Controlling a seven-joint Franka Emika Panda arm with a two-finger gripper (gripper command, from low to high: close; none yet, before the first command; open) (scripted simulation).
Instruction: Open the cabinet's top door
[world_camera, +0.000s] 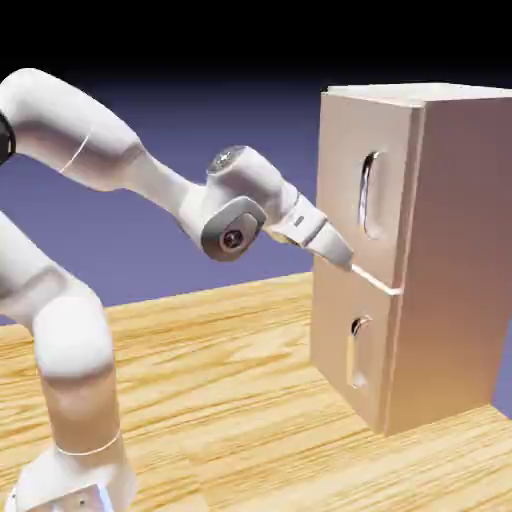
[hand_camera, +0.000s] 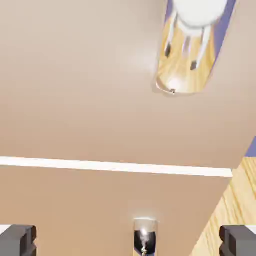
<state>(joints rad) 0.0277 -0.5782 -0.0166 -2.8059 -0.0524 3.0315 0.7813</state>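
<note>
The cabinet (world_camera: 460, 250) is a pinkish-tan box standing on the table at the exterior view's right. Its top door (world_camera: 343, 160) lies flush and carries a long silver handle (world_camera: 370, 195) over an oval recess. My gripper (world_camera: 342, 257) hovers just in front of the cabinet's face, at the seam between the two doors, below that handle. In the hand view the top door (hand_camera: 75, 75) fills the upper part, with the handle's mirrored lower end (hand_camera: 182, 55) at top right. My gripper (hand_camera: 128, 242) is open with nothing between its fingertips (hand_camera: 17, 241).
The shorter lower door (world_camera: 335, 345) with its small handle (world_camera: 357, 352) sits under the pale seam (hand_camera: 115, 166). The small handle's tip (hand_camera: 144, 237) shows between my fingertips. The wooden table (world_camera: 220, 400) runs beneath the arm and past the cabinet's edge (hand_camera: 240, 200).
</note>
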